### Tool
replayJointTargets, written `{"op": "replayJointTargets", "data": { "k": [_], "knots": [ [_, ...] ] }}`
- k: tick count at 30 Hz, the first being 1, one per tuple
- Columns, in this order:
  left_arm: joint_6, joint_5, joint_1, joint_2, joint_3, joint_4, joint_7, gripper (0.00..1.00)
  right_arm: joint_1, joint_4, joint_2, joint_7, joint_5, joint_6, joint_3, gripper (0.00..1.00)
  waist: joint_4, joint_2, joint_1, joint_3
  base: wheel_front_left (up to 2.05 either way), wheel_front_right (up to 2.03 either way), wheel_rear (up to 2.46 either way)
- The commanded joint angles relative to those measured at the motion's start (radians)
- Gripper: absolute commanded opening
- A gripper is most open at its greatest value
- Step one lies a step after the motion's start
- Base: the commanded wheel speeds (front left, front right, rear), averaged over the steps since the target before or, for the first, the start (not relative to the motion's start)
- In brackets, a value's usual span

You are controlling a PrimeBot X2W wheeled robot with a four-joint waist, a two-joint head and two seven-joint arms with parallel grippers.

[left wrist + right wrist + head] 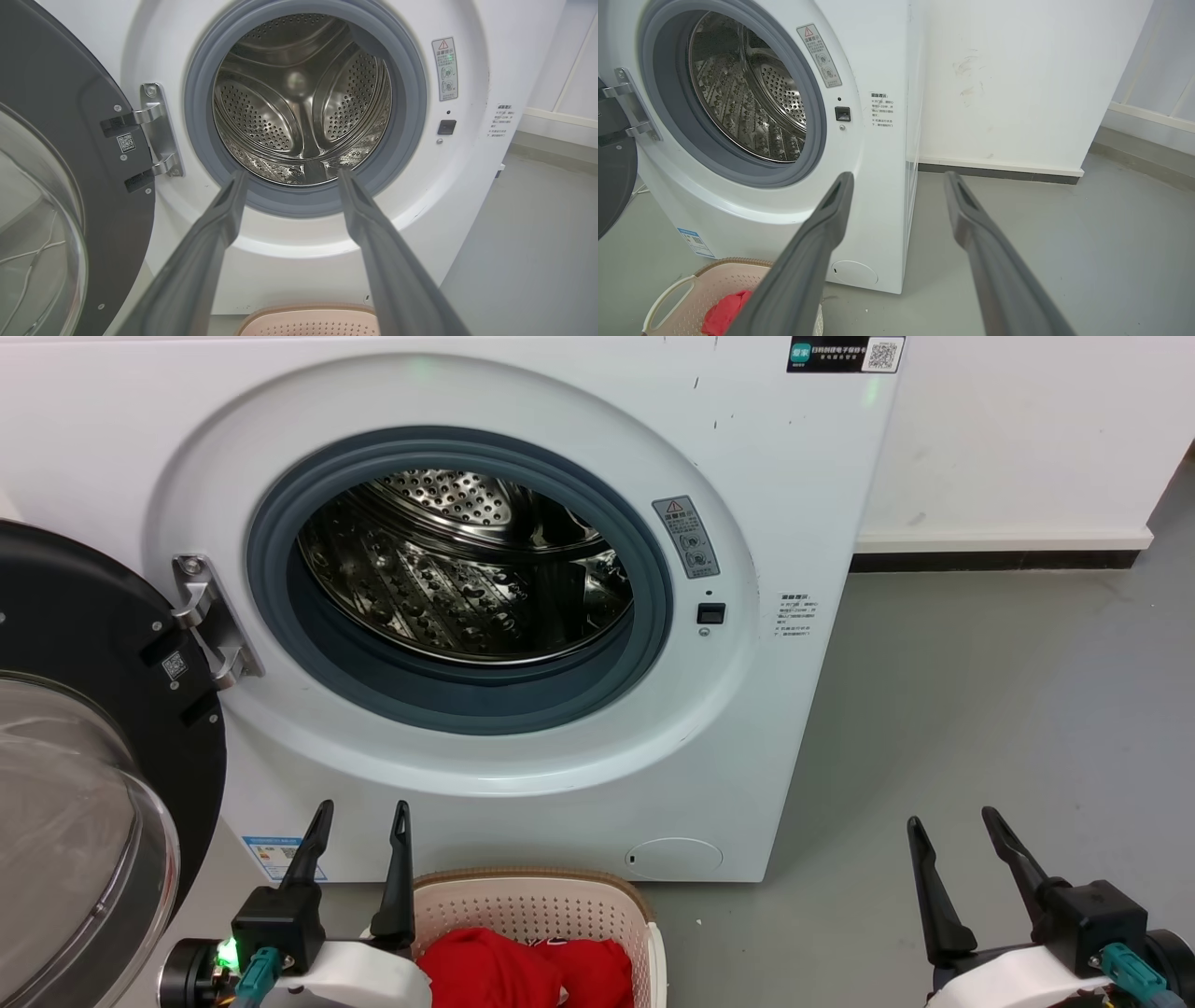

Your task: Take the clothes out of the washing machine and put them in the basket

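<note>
The white washing machine [523, 392] stands in front of me with its door [93, 728] swung open to the left. Its steel drum [467, 569] shows bare metal, with no fabric in the part I see. Red clothes [523, 971] lie in the cream basket [532, 901] on the floor before the machine. My left gripper [362, 814] is open just left of the basket, fingers pointing up at the machine. My right gripper [952, 821] is open over the floor to the right. The left wrist view looks between the open left gripper [290, 173] into the drum [299, 102].
Grey floor [980, 709] stretches right of the machine up to a white wall with a dark skirting strip [990, 560]. The open door's glass bowl [75, 840] bulges out at the lower left, close to my left arm.
</note>
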Motion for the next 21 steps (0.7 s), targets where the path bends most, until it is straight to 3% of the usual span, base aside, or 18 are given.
{"op": "replayJointTargets", "data": {
  "k": [1,15,16,21],
  "knots": [
    [0.003,-0.004,0.01,0.005,0.0,-0.003,0.004,1.0,0.011,-0.006,0.001,0.001,0.009,-0.001,0.001,1.0,0.0,0.0,0.0,0.002,0.0,0.0,0.0],
    [0.011,-0.014,0.008,0.019,-0.007,-0.006,0.006,1.0,0.011,0.003,0.001,-0.006,0.014,-0.001,0.005,1.0,-0.003,0.0,0.0,0.008,0.0,0.0,0.0],
    [0.009,-0.011,0.0,0.013,-0.008,-0.001,0.007,0.0,0.003,0.005,0.0,-0.004,0.016,0.0,0.006,0.0,-0.003,0.0,0.0,0.008,0.0,0.0,0.0],
    [0.003,-0.08,-0.016,0.007,0.011,0.033,0.034,0.0,0.003,0.019,-0.001,-0.002,0.095,0.0,0.011,0.0,-0.002,0.0,0.0001,0.01,0.0,0.0,0.0]
  ]
}}
